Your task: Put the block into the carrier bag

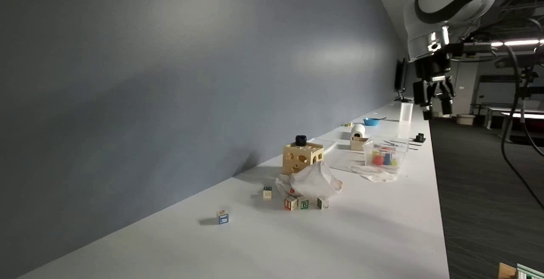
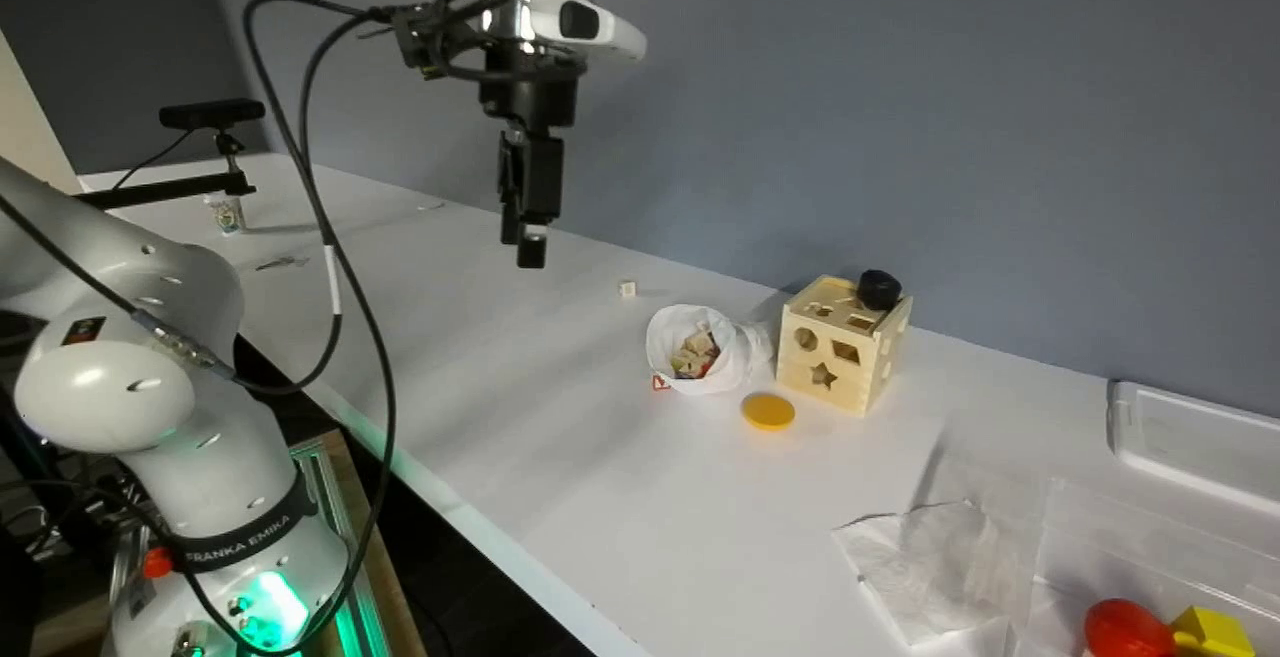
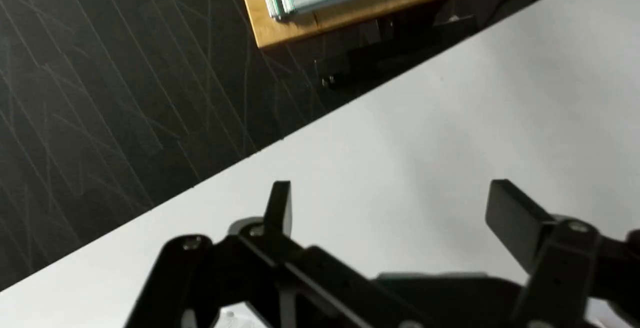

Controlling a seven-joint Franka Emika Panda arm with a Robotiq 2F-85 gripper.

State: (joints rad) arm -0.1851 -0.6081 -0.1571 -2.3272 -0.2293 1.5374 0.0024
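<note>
In an exterior view the white Franka arm [image 2: 100,382] is cut off at the left edge, a black cable [image 2: 380,357] looping across it. Toward the back, a bracket [image 2: 165,189] partly covers a paper cup [image 2: 225,215]. Next hangs the gripper [image 2: 521,239], above the white table [image 2: 520,417]; its fingers [image 2: 532,252] overlap from this side, but the wrist view shows them spread wide apart.

To the right, a pale block [image 2: 627,289] sits apart, its faces too small to read. Then comes the white carrier bag [image 2: 738,357]; through its round mouth, jumbled blocks [image 2: 695,349] show, hard to count, and a red-marked cube [image 2: 660,382] is partly hidden at the rim's lower left. In an exterior view, five letter blocks [image 1: 223,217] appear, three in a row at the bag's front; whether these lie in the mouth or outside it, I cannot tell, nor which block the task means.

Near the bag are a yellow disc [image 2: 768,411] and a wooden shape sorter [image 2: 848,374], topped by a black object [image 2: 879,290] I cannot identify. Farther right, a crumpled translucent bag [image 2: 940,562] lies just beside a clear plastic tub [image 2: 1150,547], cut off by the edge, with a red piece [image 2: 1128,627] and a yellow piece [image 2: 1212,632].
</note>
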